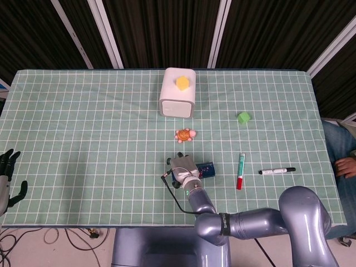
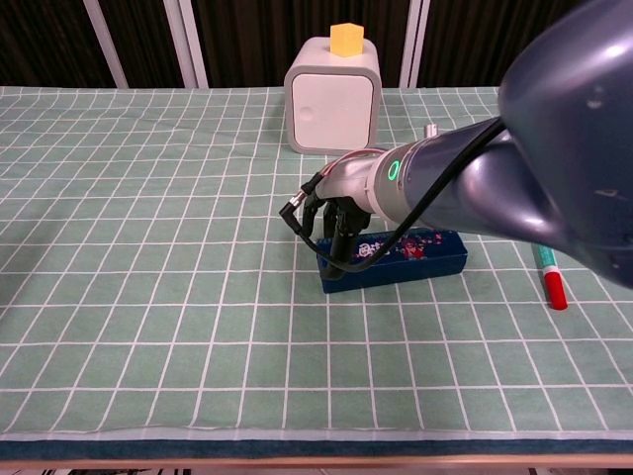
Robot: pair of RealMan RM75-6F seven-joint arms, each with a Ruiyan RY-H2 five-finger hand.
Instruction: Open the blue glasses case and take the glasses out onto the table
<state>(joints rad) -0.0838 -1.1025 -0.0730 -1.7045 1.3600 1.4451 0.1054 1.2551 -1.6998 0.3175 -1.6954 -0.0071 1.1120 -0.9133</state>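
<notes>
The blue glasses case [image 2: 401,258] lies closed on the green checked cloth, its long side running left to right; the head view shows only its right part [image 1: 207,168]. My right hand [image 2: 341,226] hangs over the case's left end with its dark fingers pointing down onto it. From above, the wrist [image 1: 182,167] hides those fingers. A black cable loops in front of the case, so I cannot make out whether the fingers grip it. My left hand [image 1: 8,177] hovers over the table's left part, fingers apart and holding nothing.
A white box [image 1: 178,95] with a yellow cube [image 1: 182,83] on top stands behind the case. A small turtle toy [image 1: 184,134] lies between them. To the right lie a green cube [image 1: 243,117], a green-and-red marker [image 1: 241,171] and a black marker [image 1: 276,171].
</notes>
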